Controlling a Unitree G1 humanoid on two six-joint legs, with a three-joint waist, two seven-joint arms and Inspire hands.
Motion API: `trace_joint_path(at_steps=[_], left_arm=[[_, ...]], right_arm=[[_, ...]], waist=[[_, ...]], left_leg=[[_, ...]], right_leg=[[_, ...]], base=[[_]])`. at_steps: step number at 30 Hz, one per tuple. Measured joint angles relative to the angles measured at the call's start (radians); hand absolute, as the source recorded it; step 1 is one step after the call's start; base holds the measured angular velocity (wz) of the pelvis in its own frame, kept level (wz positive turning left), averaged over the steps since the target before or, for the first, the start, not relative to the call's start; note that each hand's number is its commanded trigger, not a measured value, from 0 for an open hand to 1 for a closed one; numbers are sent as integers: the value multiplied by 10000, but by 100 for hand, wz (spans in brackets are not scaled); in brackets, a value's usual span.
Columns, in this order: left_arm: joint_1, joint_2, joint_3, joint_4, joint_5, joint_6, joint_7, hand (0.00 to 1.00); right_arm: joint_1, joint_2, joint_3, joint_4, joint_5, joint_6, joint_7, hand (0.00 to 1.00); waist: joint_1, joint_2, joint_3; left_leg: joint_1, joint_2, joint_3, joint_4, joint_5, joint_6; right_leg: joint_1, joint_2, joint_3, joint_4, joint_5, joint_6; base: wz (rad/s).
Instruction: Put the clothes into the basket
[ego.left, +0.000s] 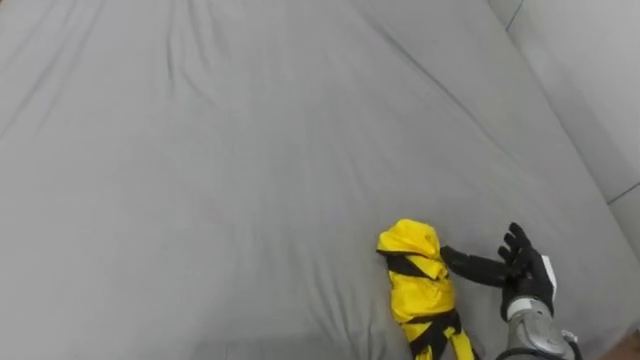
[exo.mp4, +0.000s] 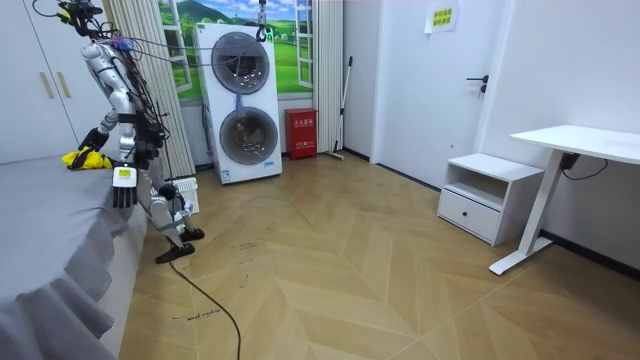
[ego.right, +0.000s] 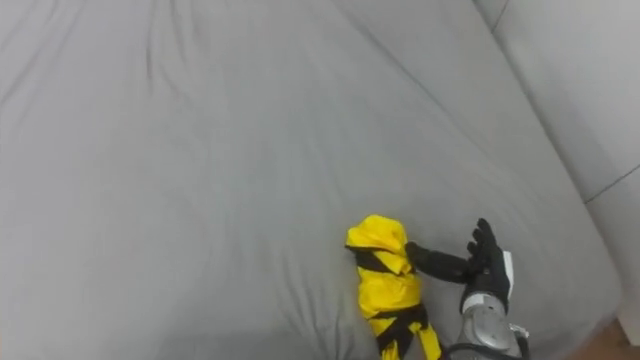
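Note:
A crumpled yellow garment with black stripes (ego.left: 418, 285) lies on the grey bed sheet (ego.left: 250, 150) near the bed's near right edge. My right hand (ego.left: 525, 275) rests on the sheet just right of it. The fingers are straight and the thumb reaches left to touch the cloth. The hand is open and holds nothing. In the room view I stand bent over the bed's side, with the garment (exo.mp4: 85, 158) in front of me. My left hand (exo.mp4: 122, 192) hangs at my side with relaxed fingers.
The bed's right edge (ego.left: 590, 180) runs diagonally, with white panels beyond it. Behind me in the room stand stacked washing machines (exo.mp4: 240, 100), a red box (exo.mp4: 302, 133), a white bedside cabinet (exo.mp4: 490, 195) and a white desk (exo.mp4: 580, 150).

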Motion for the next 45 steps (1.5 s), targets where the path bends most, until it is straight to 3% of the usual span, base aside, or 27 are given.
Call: trace_joint_path(at_steps=[6, 11, 12, 13, 14, 15, 16, 19, 25, 26, 27, 29, 32, 38, 42, 45], left_arm=[[-189, 1, -149, 42, -38, 183, -223, 0], [-412, 6, -185, 194, -65, 368, -380, 0], [-533, 5, -266, 265, -69, 454, -375, 0], [-593, 13, -375, 294, -71, 462, -340, 0], [-607, 34, -447, 315, -91, 456, -318, 0], [-645, 17, -458, 326, -171, 448, -283, 0], [-704, 0, -453, 404, -170, 478, -249, 0], [-866, 15, -480, 555, -176, 423, -239, 0], [-833, 67, -499, 602, -247, 549, 14, 0], [-832, 67, -500, 603, -251, 577, 53, 0], [-838, 66, -500, 597, -256, 618, 97, 0], [-842, 79, -501, 595, -261, 637, 107, 0], [-842, 184, -695, 595, -260, 639, 157, 0], [-968, 129, -894, 772, -464, 615, 494, 0], [-969, 33, -1075, 801, -463, 607, 538, 0], [-961, -7, -1125, 866, -473, 608, 546, 0]], right_arm=[[-190, -64, 750, 218, -834, 8, 265, 0], [-191, -68, 924, 214, -1090, 40, 309, 0], [-182, -64, 1043, 215, -1185, 51, 309, 0], [-155, -41, 1158, 180, -1205, 54, 323, 0], [-138, -13, 1223, 122, -1236, 58, 333, 0], [-186, 22, 1355, -33, -1280, 57, 368, 0], [-181, 44, 1578, -108, -1315, 20, 399, 0], [-163, 157, 1803, -30, -1470, -69, 415, 0], [-184, 191, 1859, 424, -1534, -190, 439, 0], [-184, 186, 1859, 433, -1535, -183, 444, 11], [-174, 171, 1858, 520, -1535, -180, 473, 54], [-176, 158, 1858, 569, -1544, -170, 542, 81], [-157, 164, 1830, 567, -1717, -163, 553, 100], [499, 165, 1821, -506, -2538, -193, 512, 100], [668, 241, 1822, -665, -2589, -279, 409, 100], [591, 299, 1821, -735, -2587, -297, 380, 100]], waist=[[420, 25, 2], [638, 48, -2], [694, 52, 1], [739, 88, 32], [777, 43, 42], [892, -22, 74], [769, 87, 27], [472, 146, 55], [365, -15, 91], [360, -20, 88], [338, -34, 77], [350, -52, 66], [286, -86, 42], [154, -58, 10], [150, 94, -72], [144, 142, -62]], left_leg=[[-9, -90, -90, -507, 261, -15], [-152, -101, -180, -550, 271, -18], [-138, -76, -246, -565, 298, -13], [-121, -6, -673, -562, 341, -47], [-124, -7, -1009, -554, 353, -68], [-214, -44, -1387, -519, 325, -156], [-328, -16, -1424, -538, 346, -268], [-208, 93, -1006, -780, 388, -314], [-236, 13, -1029, -756, 460, -267], [-243, -1, -1024, -740, 463, -260], [-232, -35, -983, -722, 478, -236], [-232, -34, -891, -718, 489, -217], [-216, -80, -861, -716, 497, -205], [-181, -16, -757, -722, 496, -206], [-135, 31, -742, -757, 495, -208], [6, 44, -753, -842, 495, -210]], right_leg=[[-152, -80, -345, 9, -17, 46], [-332, -94, -451, 72, -51, 115], [-537, -107, -511, 391, -109, 215], [-1001, -159, -580, 1014, -305, 565], [-1200, -206, -500, 814, -282, 638], [-1578, -407, -453, 213, 268, 188], [-1447, -420, -776, 64, 490, 67], [-1308, -355, -1078, 27, 508, 51], [-1210, -415, -1202, -54, 500, 53], [-1191, -423, -1206, -84, 496, 60], [-1093, -423, -1212, -212, 497, 76], [-1081, -434, -1206, -212, 511, 99], [-1095, -436, -1185, -230, 524, 122], [-1088, -426, -1157, -201, 527, 125], [-1075, -408, -1143, -178, 529, 122], [-960, -392, -1161, -195, 529, 122]], base=[[9], [4], [-13], [-22], [-52], [-43], [-26], [19], [13], [10], [10], [6], [0], [-4], [0], [2]])
